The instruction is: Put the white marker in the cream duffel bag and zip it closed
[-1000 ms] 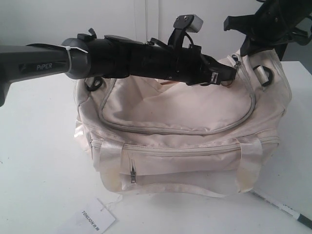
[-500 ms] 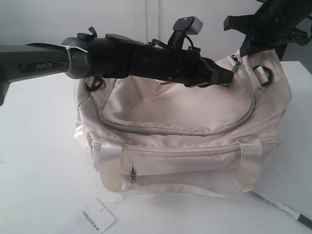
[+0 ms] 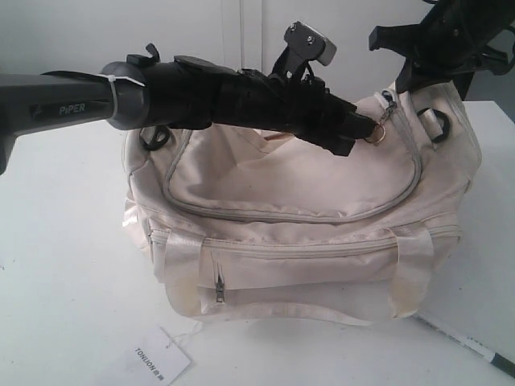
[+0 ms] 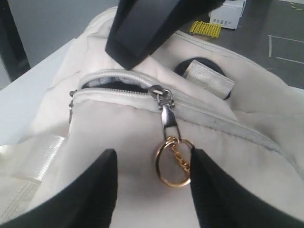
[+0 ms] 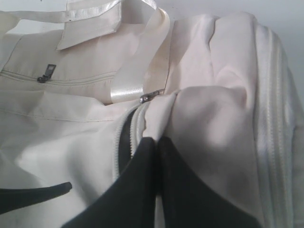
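Left gripper (image 4: 153, 152) stands open over the cream duffel bag (image 3: 298, 217), its two dark fingers (image 4: 90, 190) spread either side of the gold ring pull (image 4: 173, 161), the ring touching one finger. Nearest the camera, in front of the bag, a paper tag (image 3: 150, 362) lies on the white table (image 3: 56, 265) by the bag's front left corner, and the white marker (image 3: 463, 344) lies on the table just off the front right corner, outside the bag, its dark end cut off by the edge of the exterior view. Open table spreads wide to the bag's left; to its right only a narrow strip shows. On the bag's front face the pocket zip (image 3: 219, 287) is closed. On top, the curved zipper leaves a short dark gap (image 4: 111, 85) beyond the slider (image 4: 164, 97). At the bag's far right end the right gripper (image 5: 158, 147) is pressed shut with a fold of cream fabric bunched at its tips. The left arm (image 3: 201, 100) crosses above the bag's back edge and hides the rear of the zipper; the right gripper's body is cut off by the top of the exterior view, and the bag's inside cannot be made out
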Available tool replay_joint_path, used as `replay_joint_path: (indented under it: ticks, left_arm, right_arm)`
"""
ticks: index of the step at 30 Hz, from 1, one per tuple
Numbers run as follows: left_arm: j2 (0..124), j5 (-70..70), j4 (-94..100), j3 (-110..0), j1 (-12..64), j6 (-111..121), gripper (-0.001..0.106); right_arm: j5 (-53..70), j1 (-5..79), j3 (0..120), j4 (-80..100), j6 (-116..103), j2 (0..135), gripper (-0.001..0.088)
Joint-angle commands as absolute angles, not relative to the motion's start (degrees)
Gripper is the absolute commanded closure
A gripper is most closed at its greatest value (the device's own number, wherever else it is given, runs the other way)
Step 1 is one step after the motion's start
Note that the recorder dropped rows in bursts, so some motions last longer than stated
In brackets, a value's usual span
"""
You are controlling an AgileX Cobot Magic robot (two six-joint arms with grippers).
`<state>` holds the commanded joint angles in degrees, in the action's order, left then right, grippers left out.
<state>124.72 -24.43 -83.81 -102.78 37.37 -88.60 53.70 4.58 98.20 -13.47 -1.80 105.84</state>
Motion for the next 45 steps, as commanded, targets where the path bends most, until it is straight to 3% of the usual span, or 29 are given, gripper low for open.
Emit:
replay_joint_path:
  ticks: [7, 14, 22, 37, 40, 45]
  left_arm:
    - [127.6, -28.3, -86.4, -102.8, 37.4, -88.7, 0.055]
    - [127.6, -28.5, -89.1, -102.8, 37.4, -88.3, 0.105]
    - [127.0, -29.7, -96.9, -102.8, 37.4, -86.5, 0.105]
    - [124.6, -30.2, -93.3, -102.8, 37.4, -81.2, 0.105]
    - [124.6, -30.0, -92.7, -102.8, 37.4, -86.9, 0.093]
    - [124.6, -31.1, -92.5, -102.8, 37.4, -98.0, 0.059]
  right_arm:
    - [53.9, 4.6, 98.2, -13.5, -1.8, 105.8, 0.0868]
    - [53.9, 4.6, 98.2, -13.5, -1.8, 105.8, 0.0868]
    - [53.9, 4.6, 98.2, -13.5, -1.8, 105.8, 0.0868]
    - [54.0, 4.6, 98.2, -13.5, -1.8, 105.8, 0.0868]
    - [54.2, 4.6, 98.2, -13.5, -1.8, 105.8, 0.0868]
    - [54.2, 4.6, 98.2, -13.5, -1.8, 105.8, 0.0868]
